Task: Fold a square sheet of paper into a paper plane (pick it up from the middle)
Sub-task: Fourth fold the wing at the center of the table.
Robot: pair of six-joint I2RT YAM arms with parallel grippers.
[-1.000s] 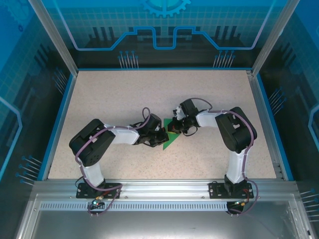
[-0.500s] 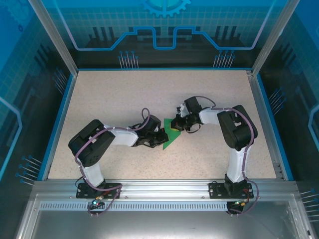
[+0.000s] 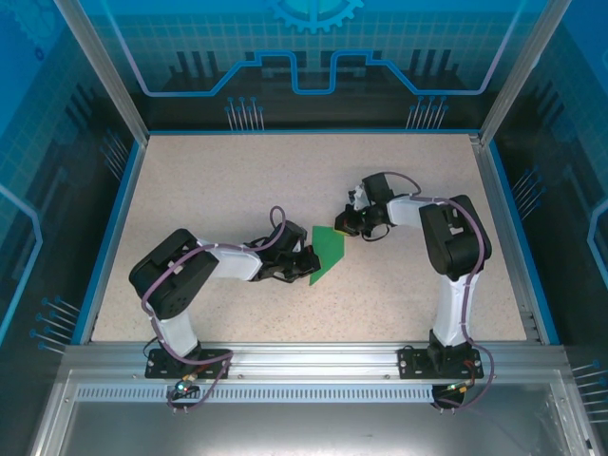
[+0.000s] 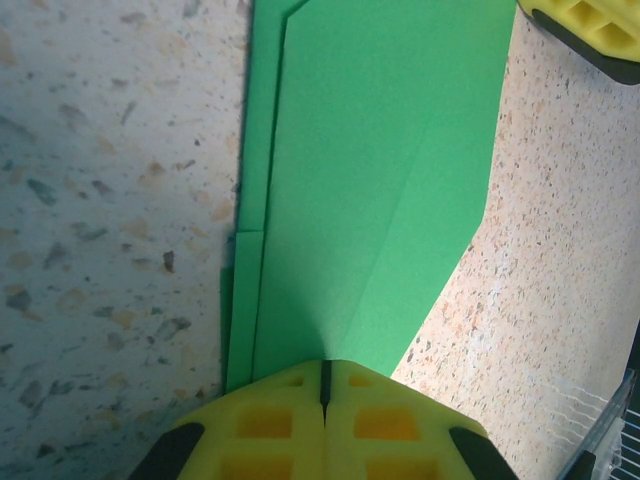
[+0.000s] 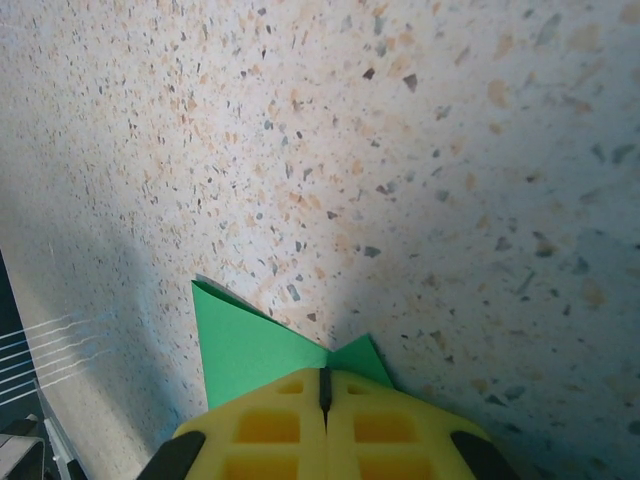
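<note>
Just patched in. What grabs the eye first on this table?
The bright green sheet of paper, already folded with visible creases, lies flat near the middle of the speckled table. The left hand, shut, sits at the paper's near left end. The right hand, shut, sits at its far right corner.

Both arms (image 3: 233, 258) white-shelled, black-jointed — purple cables (image 3: 275, 215), yellow gridded jaws

Speckled table (image 3: 237, 190); blue glazed walls (image 3: 313, 57)
</note>
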